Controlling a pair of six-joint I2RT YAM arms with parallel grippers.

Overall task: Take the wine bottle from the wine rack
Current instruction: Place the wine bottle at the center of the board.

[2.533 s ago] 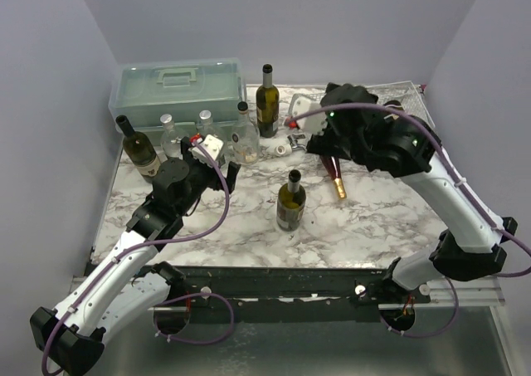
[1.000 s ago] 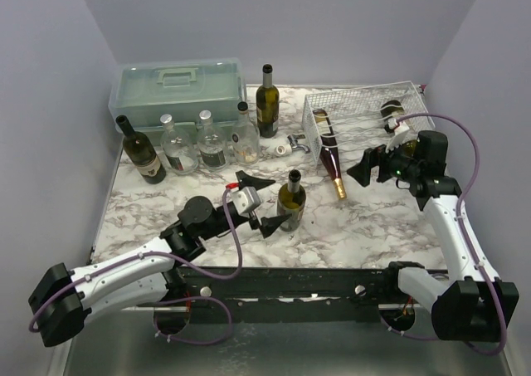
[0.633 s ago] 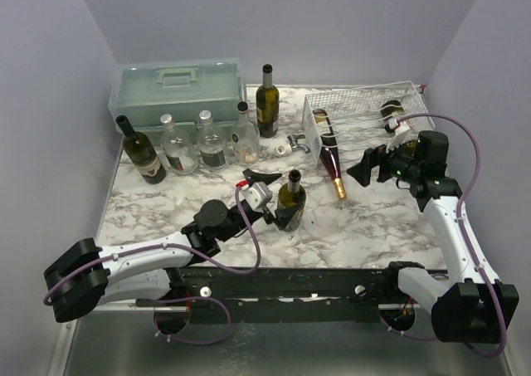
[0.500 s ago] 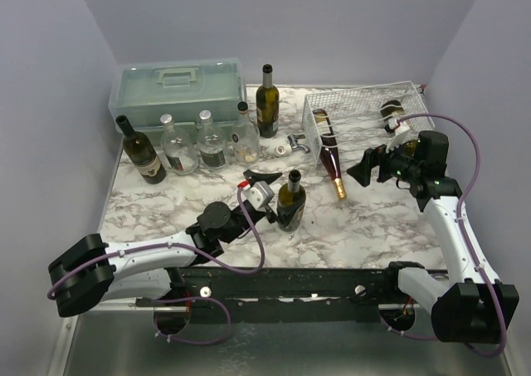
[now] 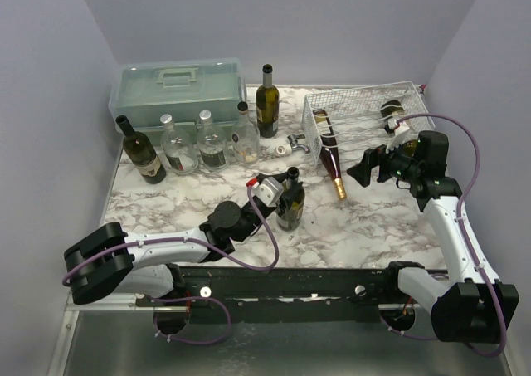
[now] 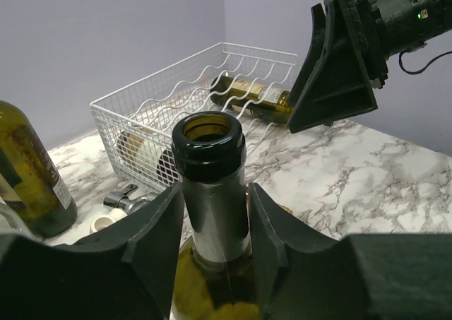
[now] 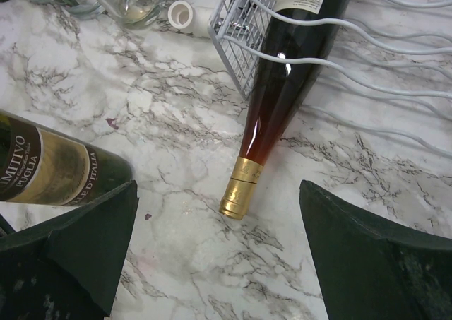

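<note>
— Rack (image 5: pixel 358 92) first: where is it, and what's in it?

— Far right corner of the desk (image 5: pixel 373 218), white wire. It holds two bottles. A red bottle (image 5: pixel 330 153) lies at its left end, neck poking out past the front edge onto the desk. A second bottle (image 5: pixel 390 109) is cradled at the back right.

— And the arms?

— The left arm (image 5: pixel 166 247) reaches low across the desk to a green bottle (image 5: pixel 291 206). That one stands upright mid-desk, apart from the rack, and the left jaws pinch its neck. The right arm (image 5: pixel 452 218) hangs just beside the rack's front. The right jaws are spread wide and hold nothing.

— What worries you?

— The neck grip, I'd say. It's a smooth, narrow hold on a heavy bottle. Lifted or dragged that way, the body could swing, slip through or topple, and the red bottle's neck lies near. If the right jaws pull the red bottle by its neck, the body could catch under the wavy wires. That might drag the rack along.

— Which view helps most?

— The top view gives the layout but hides the contact. The left wrist shows both fingers (image 6: pixel 159 228) against the neck just below the lip, and the mouth uncorked. The right wrist shows wire crossing over the red bottle's body and its gold cap (image 7: pixel 239 189) resting on the marble. The second bottle falls outside that view.
</note>
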